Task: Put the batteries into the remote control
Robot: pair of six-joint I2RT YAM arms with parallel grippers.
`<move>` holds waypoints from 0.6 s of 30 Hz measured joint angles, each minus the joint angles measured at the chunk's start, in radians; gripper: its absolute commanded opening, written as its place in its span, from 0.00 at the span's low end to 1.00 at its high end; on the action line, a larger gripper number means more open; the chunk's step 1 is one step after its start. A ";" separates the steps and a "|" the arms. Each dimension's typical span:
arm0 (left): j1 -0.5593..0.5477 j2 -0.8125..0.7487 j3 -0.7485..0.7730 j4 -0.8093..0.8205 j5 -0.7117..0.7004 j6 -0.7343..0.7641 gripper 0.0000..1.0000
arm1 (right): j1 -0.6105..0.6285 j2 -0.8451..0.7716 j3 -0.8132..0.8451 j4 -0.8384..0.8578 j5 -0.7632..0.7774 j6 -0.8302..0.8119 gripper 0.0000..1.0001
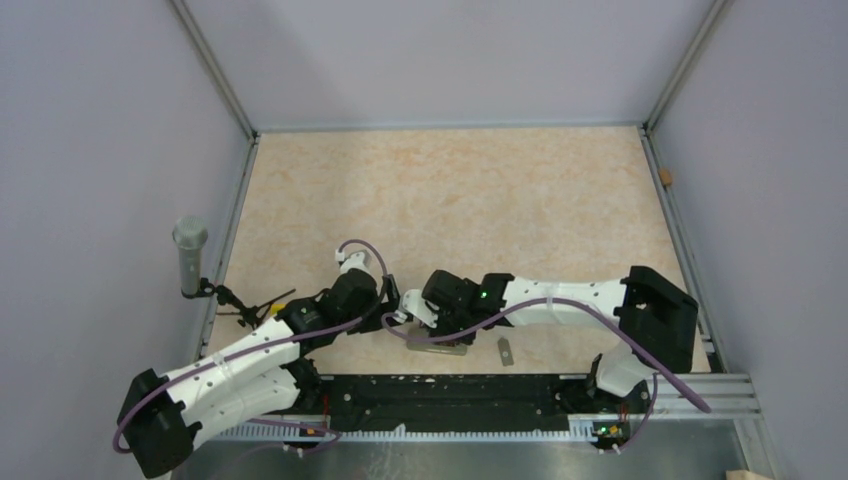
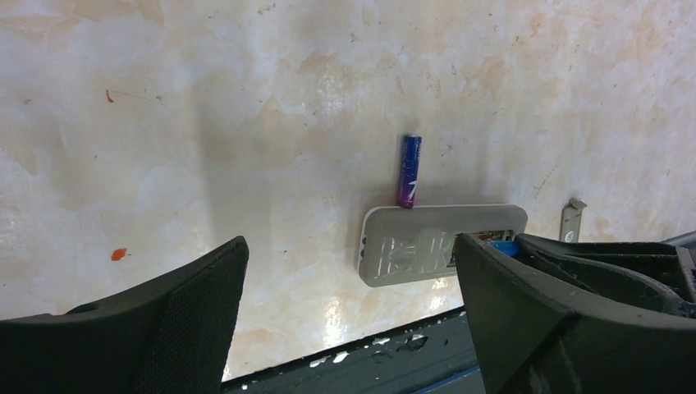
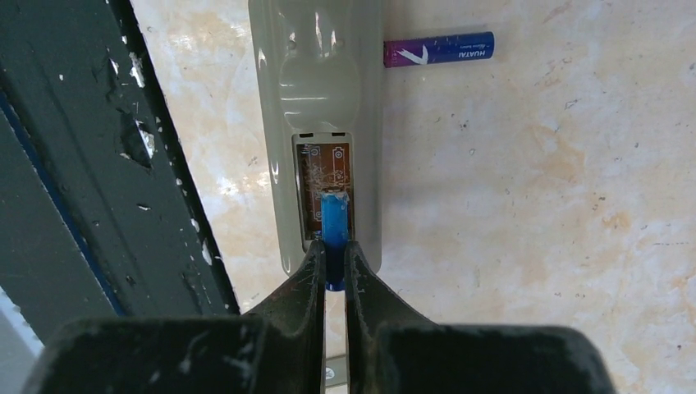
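Observation:
The remote control lies grey back up by the table's front edge, its battery compartment uncovered. My right gripper is shut on a blue battery, whose far end points down into the compartment. A second battery, blue and purple, lies on the table, its end touching the remote's far side. My left gripper stands wide open just left of the remote, holding nothing. From above, only my right gripper is over the remote.
A small grey cover piece lies right of the remote. The black rail runs along the front edge close beside the remote. A grey microphone on a stand is at the left wall.

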 measured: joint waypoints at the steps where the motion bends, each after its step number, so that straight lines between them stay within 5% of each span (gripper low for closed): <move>1: 0.001 0.000 0.000 -0.005 -0.003 0.000 0.95 | 0.000 0.005 0.004 -0.002 0.000 0.003 0.00; 18: 0.008 -0.019 -0.020 -0.022 -0.006 -0.002 0.97 | 0.001 0.043 0.026 -0.030 -0.027 0.006 0.00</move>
